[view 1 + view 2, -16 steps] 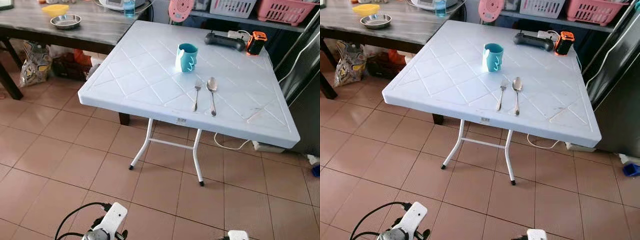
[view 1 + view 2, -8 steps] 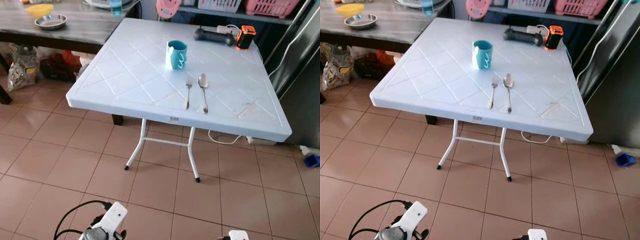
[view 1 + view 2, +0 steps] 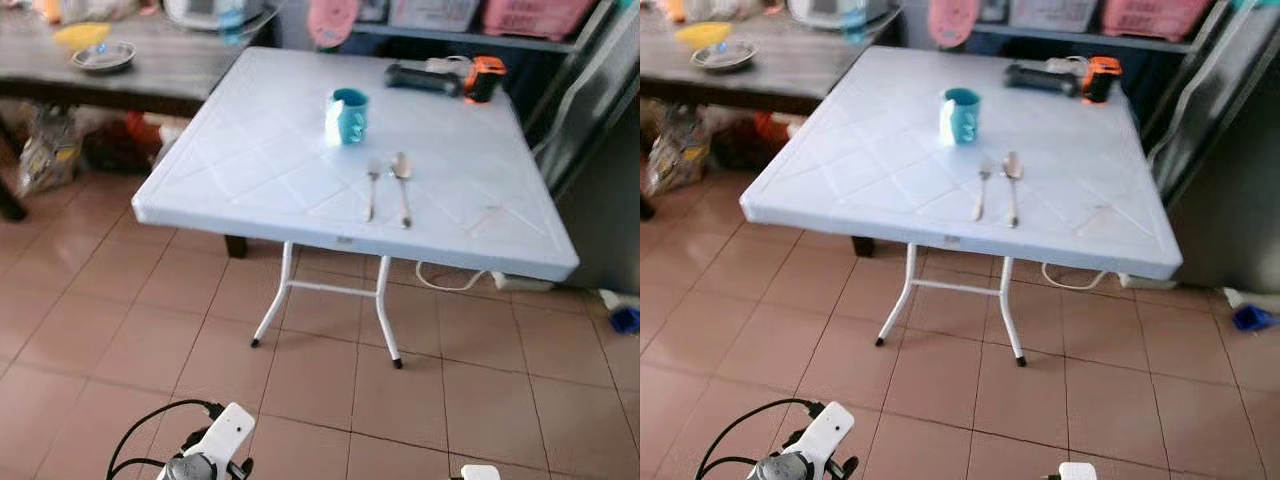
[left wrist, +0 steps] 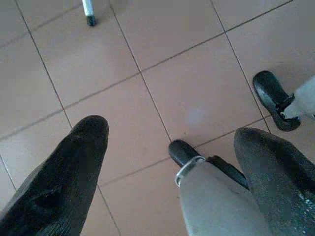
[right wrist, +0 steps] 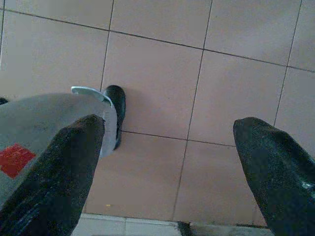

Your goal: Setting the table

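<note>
Tiled floor (image 3: 120, 330) under white folding table (image 3: 270, 160).

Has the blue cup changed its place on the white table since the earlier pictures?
No. The blue cup stands just behind the fork and spoon on the white table, as before; only the camera shifted.

White folding table (image 3: 260, 160): 1 teal mug (image 3: 347, 116), 1 fork (image 3: 371, 188), 1 spoon (image 3: 401, 185), 1 orange-black device (image 3: 480, 78). Wooden table (image 3: 160, 65): 1 metal bowl (image 3: 102, 56). Shelf: 2 baskets (image 3: 530, 14).
</note>
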